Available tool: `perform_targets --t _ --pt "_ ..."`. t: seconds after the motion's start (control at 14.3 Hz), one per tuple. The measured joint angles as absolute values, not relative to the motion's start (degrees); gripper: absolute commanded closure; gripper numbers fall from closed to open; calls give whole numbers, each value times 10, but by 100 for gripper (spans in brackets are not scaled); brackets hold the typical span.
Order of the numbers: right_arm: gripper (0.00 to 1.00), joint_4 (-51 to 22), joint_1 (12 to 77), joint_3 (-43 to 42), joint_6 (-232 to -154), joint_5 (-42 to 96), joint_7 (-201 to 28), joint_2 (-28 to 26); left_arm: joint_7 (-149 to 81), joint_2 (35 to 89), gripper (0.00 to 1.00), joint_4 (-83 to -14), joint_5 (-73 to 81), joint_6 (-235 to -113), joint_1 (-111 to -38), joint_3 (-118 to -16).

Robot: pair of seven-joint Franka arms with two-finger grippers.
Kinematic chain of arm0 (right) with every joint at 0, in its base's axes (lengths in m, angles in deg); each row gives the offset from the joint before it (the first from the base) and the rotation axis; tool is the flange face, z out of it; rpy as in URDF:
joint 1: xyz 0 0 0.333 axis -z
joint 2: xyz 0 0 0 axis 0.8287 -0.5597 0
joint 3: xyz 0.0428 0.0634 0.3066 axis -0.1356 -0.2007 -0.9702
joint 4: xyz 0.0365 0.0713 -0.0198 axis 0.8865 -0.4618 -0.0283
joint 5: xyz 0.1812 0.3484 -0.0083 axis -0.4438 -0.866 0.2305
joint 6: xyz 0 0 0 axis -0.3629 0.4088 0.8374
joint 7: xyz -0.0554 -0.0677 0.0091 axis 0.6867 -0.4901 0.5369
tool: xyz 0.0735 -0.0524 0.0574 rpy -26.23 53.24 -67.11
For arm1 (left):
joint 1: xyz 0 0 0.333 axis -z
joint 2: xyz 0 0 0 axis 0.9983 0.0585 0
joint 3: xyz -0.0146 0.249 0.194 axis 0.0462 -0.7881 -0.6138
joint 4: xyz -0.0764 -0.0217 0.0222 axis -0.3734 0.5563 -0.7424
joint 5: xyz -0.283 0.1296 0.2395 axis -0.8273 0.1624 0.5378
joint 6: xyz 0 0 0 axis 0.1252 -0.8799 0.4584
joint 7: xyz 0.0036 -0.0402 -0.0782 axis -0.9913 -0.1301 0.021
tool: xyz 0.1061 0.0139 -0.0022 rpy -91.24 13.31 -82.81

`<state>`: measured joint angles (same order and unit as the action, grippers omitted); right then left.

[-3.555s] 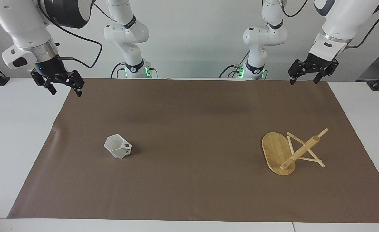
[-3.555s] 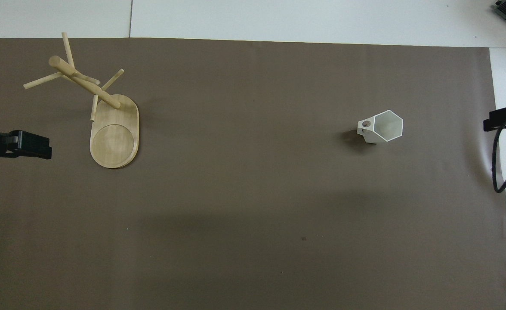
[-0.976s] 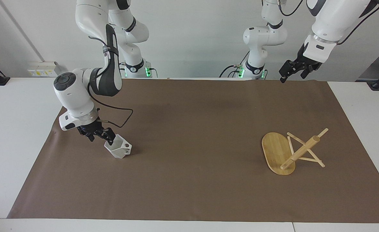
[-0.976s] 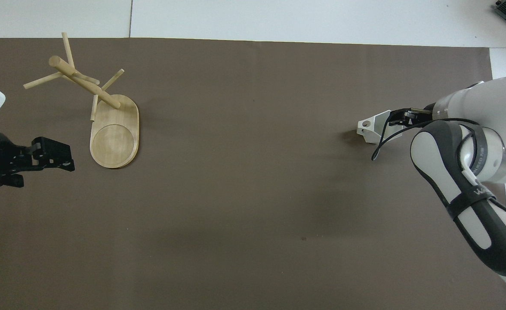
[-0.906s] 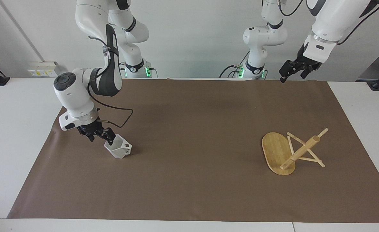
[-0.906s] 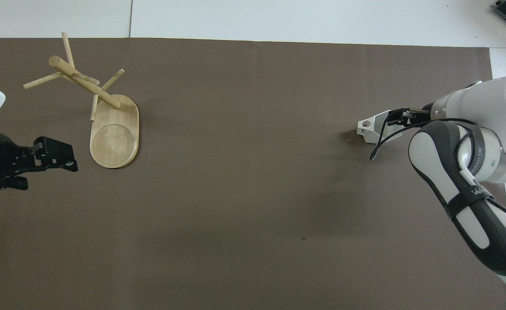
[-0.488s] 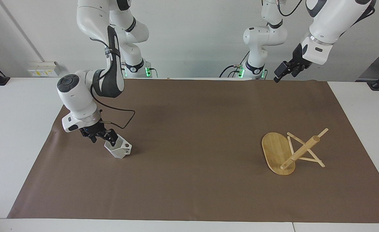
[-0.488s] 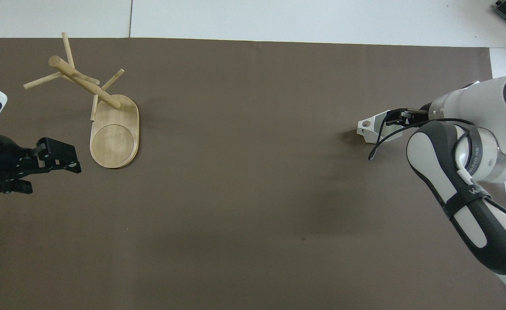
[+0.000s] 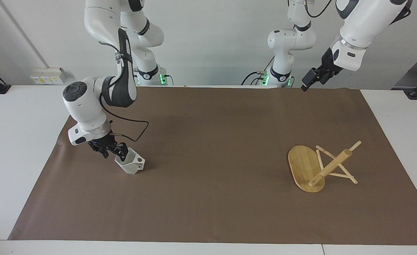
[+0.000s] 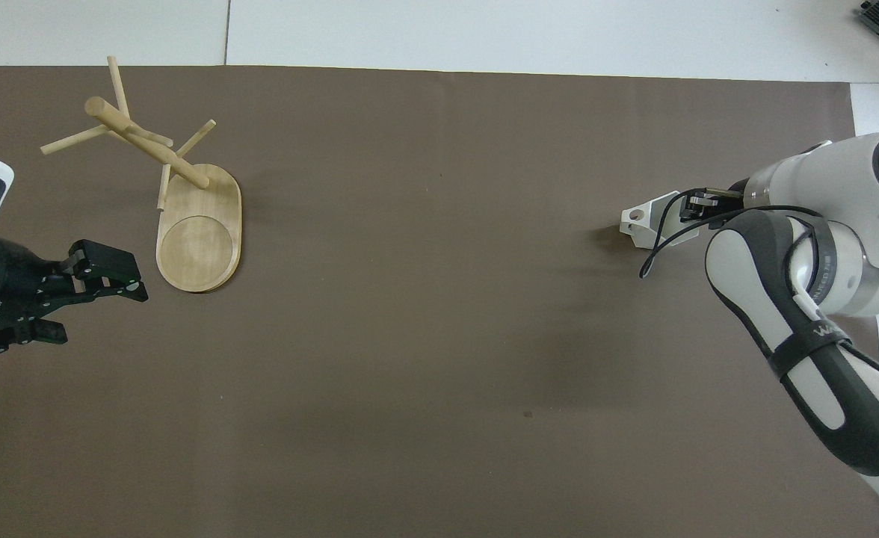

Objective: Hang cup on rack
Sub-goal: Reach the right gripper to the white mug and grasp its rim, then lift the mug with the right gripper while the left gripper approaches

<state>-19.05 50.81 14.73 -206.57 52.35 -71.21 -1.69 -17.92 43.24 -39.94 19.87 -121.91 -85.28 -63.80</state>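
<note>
While the right arm reaches down from its base onto the brown mat (image 9: 212,134) (image 10: 439,321), its wrist tilts and the right gripper (image 9: 122,152) (image 10: 691,208) sits at the rim of the white faceted cup (image 9: 133,165) (image 10: 645,222). That gripper is on the part of the rim that faces the right arm's end of the mat. It is down at the cup's wall, but I cannot tell whether its jaws have clamped the wall or merely stand about it. A black cable loops from the wrist and hangs beside the cup.

The cup stands on the mat toward the right arm's end, mouth upward, base on the surface. Its angular handle with the round hole points toward the mat's middle.

Toward the left arm's end of the mat, about as far from the robots as the cup, stands the bamboo mug rack (image 9: 303,165) (image 10: 200,240). It is upright: the oval base lies flat on the mat, the thick post rises from it, and the pegs stick out from the post. Nothing hangs on the pegs, and the cup is well apart from it.

Above the mat's edge at the robots' end, toward the left arm's end, the left gripper (image 9: 305,84) (image 10: 131,278) hangs in the air. Its jaws are spread wide and hold nothing. It touches neither the rack nor the mat.
</note>
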Motion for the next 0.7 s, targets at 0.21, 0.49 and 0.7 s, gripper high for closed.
perform_targets --t 0.21,0.49,0.7 --pt "82 -191 508 147 -2066 524 -712 -17 -178 432 0 -399 198 -1219 -853 -638" --pt "92 -191 508 147 -2066 523 -712 -17 -125 431 0 -400 173 -1220 -852 -635" --pt "96 -190 508 147 -2066 523 -712 -17 -51 428 0 -408 137 -1226 -850 -635"
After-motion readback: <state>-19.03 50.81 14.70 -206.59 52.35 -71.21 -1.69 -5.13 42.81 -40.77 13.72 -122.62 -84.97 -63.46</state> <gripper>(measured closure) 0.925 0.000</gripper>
